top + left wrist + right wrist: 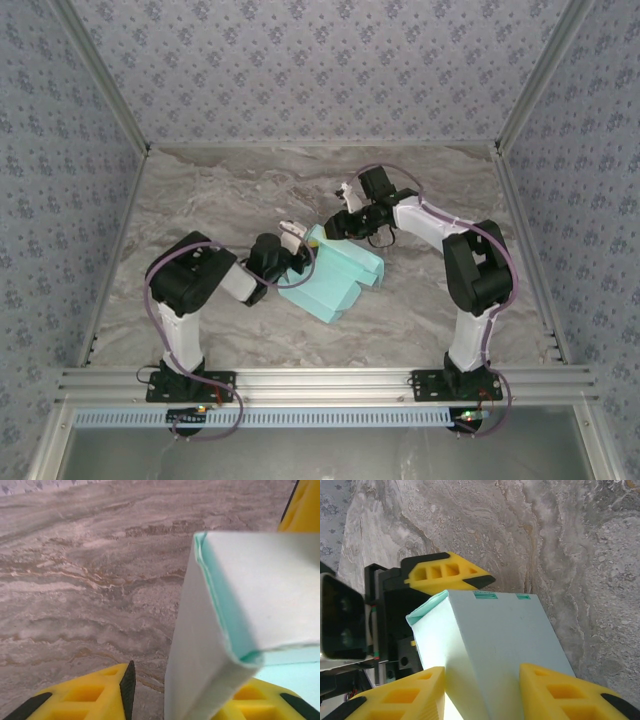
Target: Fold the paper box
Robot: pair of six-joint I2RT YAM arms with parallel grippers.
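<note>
Paper box: thin matte aqua card, part-folded, sharp creases, on grey marbled worktop. Left gripper jaws apart around a corner; right gripper straddles it, grip unclear.

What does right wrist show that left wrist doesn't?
Right wrist: the left claw's yellow finger and black body beyond the paper box, plus two slots at its top edge. Left wrist: the box's folded corner close up, brighter aqua along the crease, and a right claw finger top right. Both: the box, the marble tabletop, own yellow fingers along the bottom.
</note>
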